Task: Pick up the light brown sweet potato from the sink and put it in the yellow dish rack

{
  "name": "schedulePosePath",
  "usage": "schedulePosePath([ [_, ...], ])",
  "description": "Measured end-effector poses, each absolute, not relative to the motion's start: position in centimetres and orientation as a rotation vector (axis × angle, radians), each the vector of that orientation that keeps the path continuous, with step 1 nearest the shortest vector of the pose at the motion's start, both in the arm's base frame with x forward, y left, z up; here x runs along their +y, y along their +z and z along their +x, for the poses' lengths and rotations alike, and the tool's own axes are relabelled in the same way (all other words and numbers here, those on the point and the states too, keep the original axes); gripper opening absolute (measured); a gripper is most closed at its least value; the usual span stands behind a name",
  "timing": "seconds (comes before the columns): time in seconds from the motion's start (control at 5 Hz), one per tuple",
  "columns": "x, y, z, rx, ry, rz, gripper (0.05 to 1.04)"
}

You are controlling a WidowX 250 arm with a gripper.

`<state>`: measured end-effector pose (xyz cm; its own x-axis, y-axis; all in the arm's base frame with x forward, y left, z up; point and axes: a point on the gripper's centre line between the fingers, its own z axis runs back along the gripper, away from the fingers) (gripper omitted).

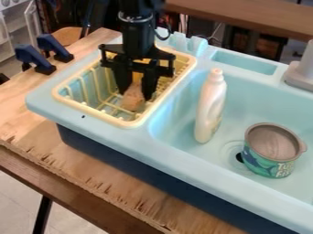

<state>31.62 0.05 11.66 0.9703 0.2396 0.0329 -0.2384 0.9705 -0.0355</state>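
Observation:
The black gripper (136, 93) hangs down inside the yellow dish rack (63, 98) at the left of the light blue sink unit. Its two fingers stand on either side of an orange-brown object (132, 101) and press against it. The object's lower end is low in the rack, near the middle; whether it rests on the rack's floor I cannot tell.
In the sink basin (177, 107) right of the rack, a white bottle (209, 109) stands upright. A green and blue can (267, 159) sits near the drain. A grey faucet (301, 73) rises at the right; blue clamps (36, 59) grip the table's back left.

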Motion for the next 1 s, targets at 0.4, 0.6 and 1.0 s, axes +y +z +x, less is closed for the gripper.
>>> schedulePosePath([
  [0.4, -0.5, 12.9, 31.1, -0.024, 0.251, 0.004, 1.011],
  [0.6, -0.9, 14.4, 31.0, -0.023, 0.257, 0.005, 1.007],
  [1.0, -1.7, 18.7, 31.3, -0.016, 0.184, -0.021, 1.005],
])
